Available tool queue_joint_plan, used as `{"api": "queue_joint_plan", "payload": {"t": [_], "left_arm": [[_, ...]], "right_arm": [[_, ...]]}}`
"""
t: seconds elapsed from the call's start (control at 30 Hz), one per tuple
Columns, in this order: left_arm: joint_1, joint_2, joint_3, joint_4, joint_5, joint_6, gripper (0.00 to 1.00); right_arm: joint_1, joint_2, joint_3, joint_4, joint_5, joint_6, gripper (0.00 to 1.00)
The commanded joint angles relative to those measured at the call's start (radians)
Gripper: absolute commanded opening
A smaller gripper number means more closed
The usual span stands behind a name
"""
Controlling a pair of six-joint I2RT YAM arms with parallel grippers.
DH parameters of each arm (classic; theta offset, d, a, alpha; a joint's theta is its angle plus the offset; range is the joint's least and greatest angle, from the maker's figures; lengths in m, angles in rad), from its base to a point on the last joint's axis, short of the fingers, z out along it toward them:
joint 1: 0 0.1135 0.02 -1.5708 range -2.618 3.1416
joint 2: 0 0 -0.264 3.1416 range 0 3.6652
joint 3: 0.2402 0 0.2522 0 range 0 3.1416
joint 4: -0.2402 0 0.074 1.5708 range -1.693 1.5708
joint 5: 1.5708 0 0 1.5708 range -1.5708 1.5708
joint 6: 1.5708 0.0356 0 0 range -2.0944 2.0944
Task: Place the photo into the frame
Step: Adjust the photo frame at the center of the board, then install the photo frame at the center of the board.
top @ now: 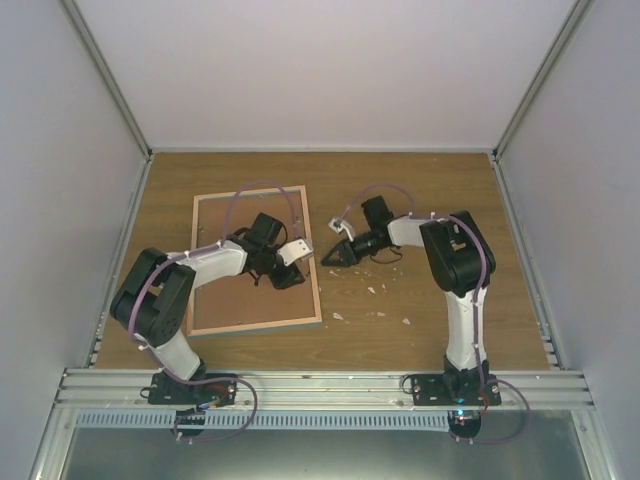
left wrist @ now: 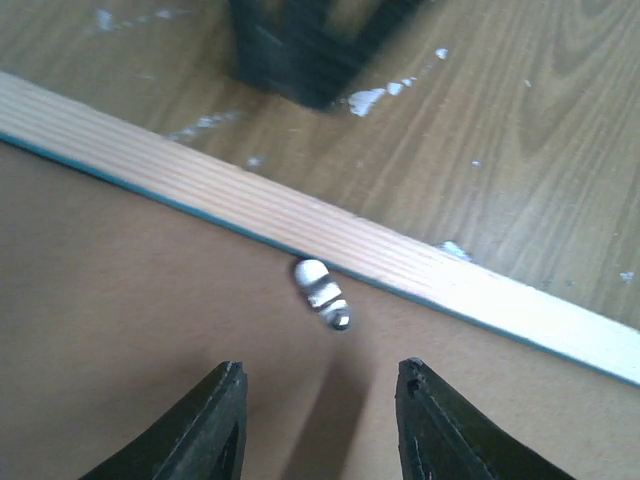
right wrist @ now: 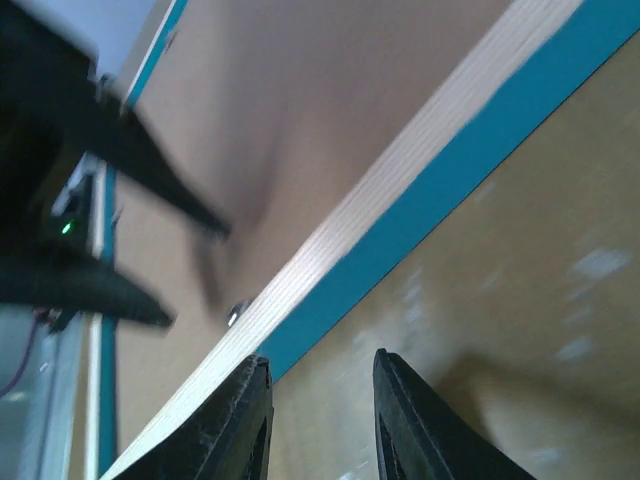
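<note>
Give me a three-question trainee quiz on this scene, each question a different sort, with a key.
1. True or false: the large rectangular picture frame with a light wood edge lies with its brown board back facing up.
2. The left gripper hangs over: A) the brown board back; B) bare wooden table; C) the right arm's base.
3. Fill in: the right gripper, beside the frame, has its jaws ___.
Key: 1 true; 2 A; 3 open.

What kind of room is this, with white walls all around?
Most likely a robot test booth, not a home. Plain white walls box in a wooden table, the left arm and right arm are bolted to a metal rail, and a picture frame lies back up.
</note>
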State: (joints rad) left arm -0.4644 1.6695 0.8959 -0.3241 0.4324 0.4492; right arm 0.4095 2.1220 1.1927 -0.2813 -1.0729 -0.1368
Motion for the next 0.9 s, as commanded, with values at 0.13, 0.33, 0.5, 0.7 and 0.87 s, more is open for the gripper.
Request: {"api": "queue_joint_plan", "payload": {"t": [0.13, 0.33, 0.5, 0.7, 0.87], "left_arm": [[-0.065, -0.023, -0.029, 0.082, -0.092, -0.116, 0.46], [-0.102, -0.007, -0.026, 0.108, -0.135, -0.158, 0.48], [-0.134, 0.015, -0.006, 0.117, -0.21, -0.172, 0.48], [-0.142, 0.031, 0.001, 0.112, -0.312, -0.211, 0.4], [-0.139, 0.031, 0.003, 0.092, -0.346, -0.257, 0.38]], "right_arm": [[0.024, 0.046, 0.168, 0.116, 0.212, 0.192, 0.41], [0.064, 0.081, 0.203, 0.129, 0.275, 0.243, 0.44], [0.075, 0.112, 0.24, 0.127, 0.32, 0.27, 0.44], [0.083, 0.145, 0.223, 0.09, 0.372, 0.279, 0.33], [0.085, 0.147, 0.177, 0.09, 0.403, 0.279, 0.26]]}}
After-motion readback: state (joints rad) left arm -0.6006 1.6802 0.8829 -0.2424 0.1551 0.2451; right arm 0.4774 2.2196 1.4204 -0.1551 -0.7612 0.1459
